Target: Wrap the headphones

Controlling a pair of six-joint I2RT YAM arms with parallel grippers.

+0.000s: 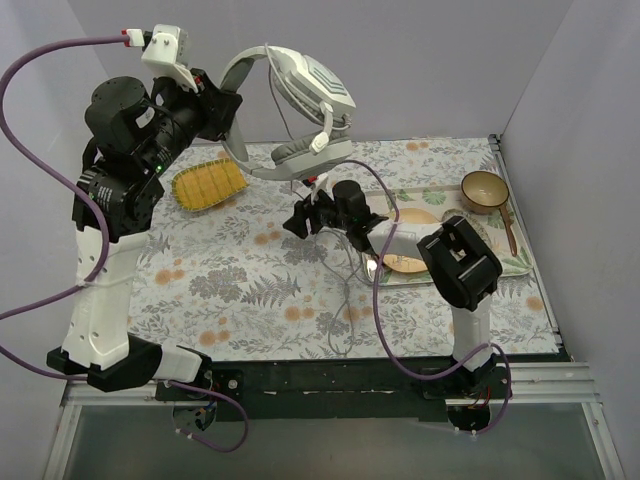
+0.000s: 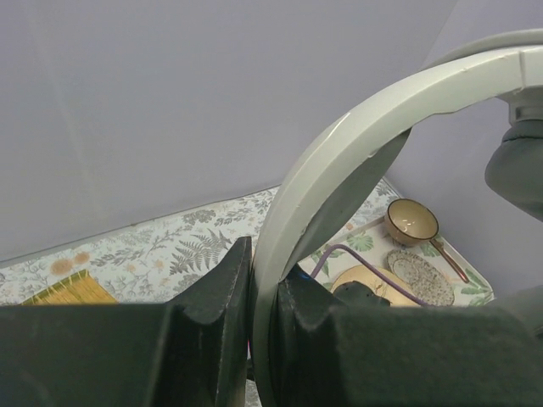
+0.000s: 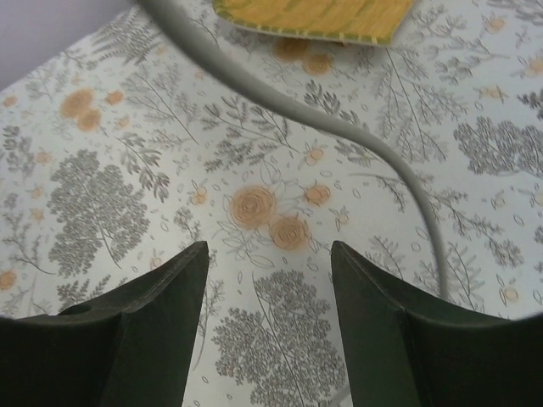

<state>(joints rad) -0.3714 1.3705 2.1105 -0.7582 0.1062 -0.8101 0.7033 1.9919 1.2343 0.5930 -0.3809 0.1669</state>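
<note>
Grey-white padded headphones (image 1: 312, 85), curved headband (image 2: 339, 161) in left end effector (image 1: 230, 115)

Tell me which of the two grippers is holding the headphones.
The left gripper: raised high, it is shut on the headband of the headphones. The right gripper, lower down, is open and holds nothing; the grey cord only passes in front of it.

cord (image 3: 254, 87) curving ahead of right fingers (image 3: 161, 322)

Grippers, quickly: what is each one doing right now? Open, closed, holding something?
Left gripper: closed on the headphones, holding them up.
Right gripper: open, holding nothing.
</note>
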